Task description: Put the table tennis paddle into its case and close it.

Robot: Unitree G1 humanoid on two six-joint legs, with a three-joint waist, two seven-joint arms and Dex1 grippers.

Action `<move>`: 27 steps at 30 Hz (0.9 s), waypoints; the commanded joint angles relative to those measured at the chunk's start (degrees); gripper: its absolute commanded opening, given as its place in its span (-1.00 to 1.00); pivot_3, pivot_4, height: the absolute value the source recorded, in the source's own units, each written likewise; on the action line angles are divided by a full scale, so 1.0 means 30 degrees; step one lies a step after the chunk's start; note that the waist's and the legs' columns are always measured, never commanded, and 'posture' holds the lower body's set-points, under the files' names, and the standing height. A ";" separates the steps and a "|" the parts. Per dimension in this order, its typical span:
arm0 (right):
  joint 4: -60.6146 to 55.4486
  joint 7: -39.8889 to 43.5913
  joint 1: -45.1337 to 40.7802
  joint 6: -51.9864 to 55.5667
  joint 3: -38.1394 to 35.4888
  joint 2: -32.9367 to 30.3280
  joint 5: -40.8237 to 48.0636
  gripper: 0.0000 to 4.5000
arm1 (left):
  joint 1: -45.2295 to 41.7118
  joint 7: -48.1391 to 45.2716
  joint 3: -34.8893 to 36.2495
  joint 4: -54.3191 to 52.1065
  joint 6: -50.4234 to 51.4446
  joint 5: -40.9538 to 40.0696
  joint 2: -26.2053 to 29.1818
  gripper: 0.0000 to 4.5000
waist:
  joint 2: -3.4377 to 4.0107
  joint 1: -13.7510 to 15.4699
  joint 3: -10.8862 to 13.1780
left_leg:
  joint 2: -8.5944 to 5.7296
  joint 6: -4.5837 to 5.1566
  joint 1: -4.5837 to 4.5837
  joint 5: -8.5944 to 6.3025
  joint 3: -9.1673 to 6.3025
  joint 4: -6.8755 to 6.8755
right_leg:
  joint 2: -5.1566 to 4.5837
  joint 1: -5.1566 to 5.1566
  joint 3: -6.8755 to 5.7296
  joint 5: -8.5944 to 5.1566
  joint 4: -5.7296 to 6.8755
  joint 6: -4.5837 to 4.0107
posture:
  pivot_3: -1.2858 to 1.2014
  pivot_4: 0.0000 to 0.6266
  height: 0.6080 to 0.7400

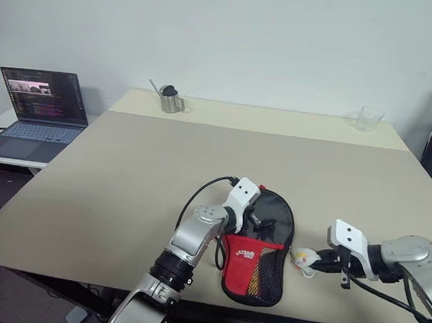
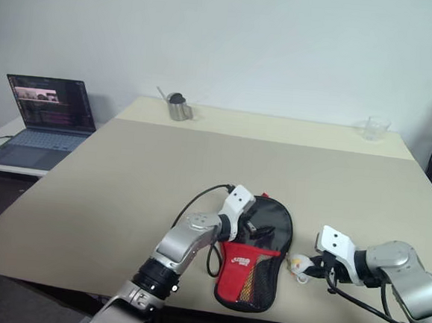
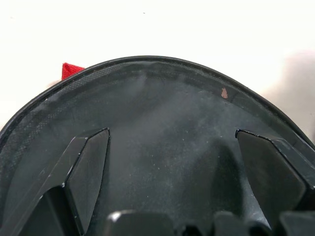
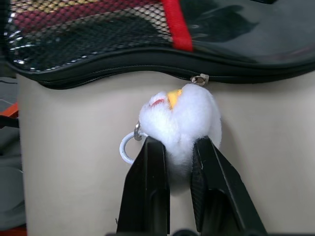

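Note:
The black-and-red case (image 1: 280,219) lies flat near the table's front edge, its red mesh pocket (image 1: 243,258) toward me. My left gripper (image 1: 260,223) is open, its fingers (image 3: 88,162) spread wide over the case's round black part. My right gripper (image 4: 177,143) is shut on the fluffy white charm (image 4: 179,114), which hangs from a white ring by the zipper pull (image 4: 199,78) on the case's right edge. In the left eye view the charm (image 1: 303,257) sits just right of the case. The table tennis paddle is hidden.
On the beige table (image 1: 201,160), a metal cup (image 1: 171,99) and a clear glass (image 1: 369,118) stand at the far edge. An open laptop (image 1: 37,110) sits on a side table to the left. The case lies close to the front edge.

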 commanded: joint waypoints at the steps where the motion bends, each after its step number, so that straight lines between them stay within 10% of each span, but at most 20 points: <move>1: -0.0782 0.1058 0.0925 0.0057 0.0487 -0.0016 0.0883 -0.91 | 0.0744 -0.0223 -0.0526 0.0897 0.1230 -0.0026 0.0010 1.00 | -0.0003 0.0002 -0.0018 | -0.0001 -0.0004 0.0000 -0.0002 -0.0006 -0.0001 | 0.0000 0.0003 -0.0006 -0.0003 -0.0001 -0.0004 | 0.03 -0.52 1.00; 27: -0.5931 0.2257 0.1986 0.3772 -0.0045 -0.1630 0.4675 -0.92 | 0.0996 -0.0376 -0.0695 0.0412 0.1773 -0.0099 0.0161 1.00 | 0.0023 0.0024 -0.0044 | -0.0006 -0.0036 0.0003 -0.0026 -0.0021 0.0010 | 0.0015 0.0009 -0.0027 -0.0027 0.0003 -0.0026 | 0.03 -0.52 1.00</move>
